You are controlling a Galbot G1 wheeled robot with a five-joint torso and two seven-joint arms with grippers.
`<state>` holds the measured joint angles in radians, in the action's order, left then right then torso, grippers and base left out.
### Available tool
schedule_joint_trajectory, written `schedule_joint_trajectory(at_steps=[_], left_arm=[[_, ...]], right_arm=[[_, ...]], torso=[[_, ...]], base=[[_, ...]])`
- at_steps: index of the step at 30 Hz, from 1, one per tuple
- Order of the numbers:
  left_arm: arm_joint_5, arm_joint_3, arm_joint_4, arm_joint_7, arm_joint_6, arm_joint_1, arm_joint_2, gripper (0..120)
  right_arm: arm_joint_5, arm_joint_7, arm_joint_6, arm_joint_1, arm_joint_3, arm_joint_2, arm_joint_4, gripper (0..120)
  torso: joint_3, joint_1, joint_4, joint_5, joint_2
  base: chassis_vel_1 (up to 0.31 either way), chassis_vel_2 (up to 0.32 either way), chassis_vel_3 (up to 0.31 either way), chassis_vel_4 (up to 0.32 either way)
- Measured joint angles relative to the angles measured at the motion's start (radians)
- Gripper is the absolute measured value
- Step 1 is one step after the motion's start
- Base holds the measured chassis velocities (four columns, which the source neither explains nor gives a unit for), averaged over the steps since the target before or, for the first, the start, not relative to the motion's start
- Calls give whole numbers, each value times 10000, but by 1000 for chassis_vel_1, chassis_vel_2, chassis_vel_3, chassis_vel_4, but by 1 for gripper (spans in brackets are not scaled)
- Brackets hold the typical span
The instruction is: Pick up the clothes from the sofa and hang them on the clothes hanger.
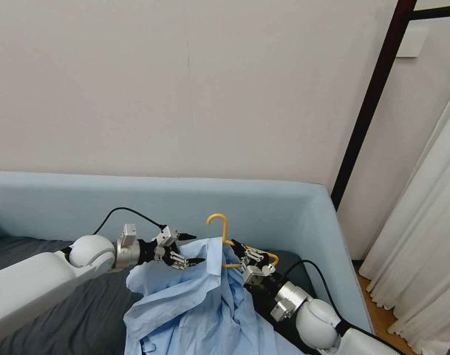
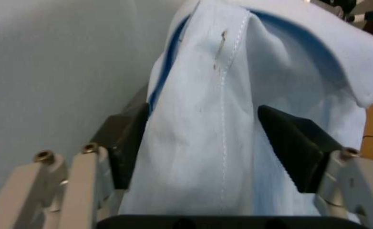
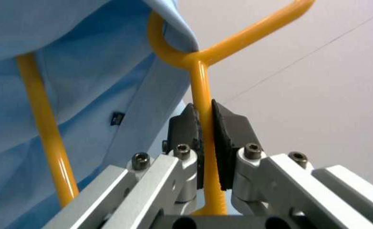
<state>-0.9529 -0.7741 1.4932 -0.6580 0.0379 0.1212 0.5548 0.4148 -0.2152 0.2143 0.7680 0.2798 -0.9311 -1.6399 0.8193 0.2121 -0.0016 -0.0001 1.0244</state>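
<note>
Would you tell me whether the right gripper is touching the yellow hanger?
Touching. The right wrist view shows the right gripper clamped on a bar of the yellow hanger, pads pressed against both sides.

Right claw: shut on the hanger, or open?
Shut on the hanger: the right claw pinches its yellow stem, no gap showing.

Lit evenly and softly throughout; medium-bright, with no hard-edged shadows. Source probably overhead, judging by faint shade under the folds of the crumpled light-blue cotton shirt (image 1: 202,310) and across the dark grey fabric sofa seat (image 1: 99,318). Uniform light on the plain off-white wall (image 1: 173,89); no hot spots. Deep shade on the black rubber pads (image 2: 288,143) of the left gripper (image 2: 205,143) against pale cloth. Mild sheen along the glossy orange-yellow plastic hanger (image 3: 199,81); dull reflections on the silver links of the right gripper (image 3: 205,119).
</note>
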Motion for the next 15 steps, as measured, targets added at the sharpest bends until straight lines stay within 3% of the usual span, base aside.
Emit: schedule_joint_trajectory(at_steps=[5, 15], left_arm=[[-48, -216, -260, -152, -9, -185, 230, 54], [-97, -281, -454, -200, 81, -193, 349, 12]], right_arm=[[-14, 1, 147, -79, 35, -56, 111, 4], [-22, -42, 535, -252, 73, -134, 438, 4]], torso=[[0, 0, -1, 0, 0], [0, 0, 1, 0, 0]], base=[[0, 0, 0, 0], [0, 0, 0, 0]])
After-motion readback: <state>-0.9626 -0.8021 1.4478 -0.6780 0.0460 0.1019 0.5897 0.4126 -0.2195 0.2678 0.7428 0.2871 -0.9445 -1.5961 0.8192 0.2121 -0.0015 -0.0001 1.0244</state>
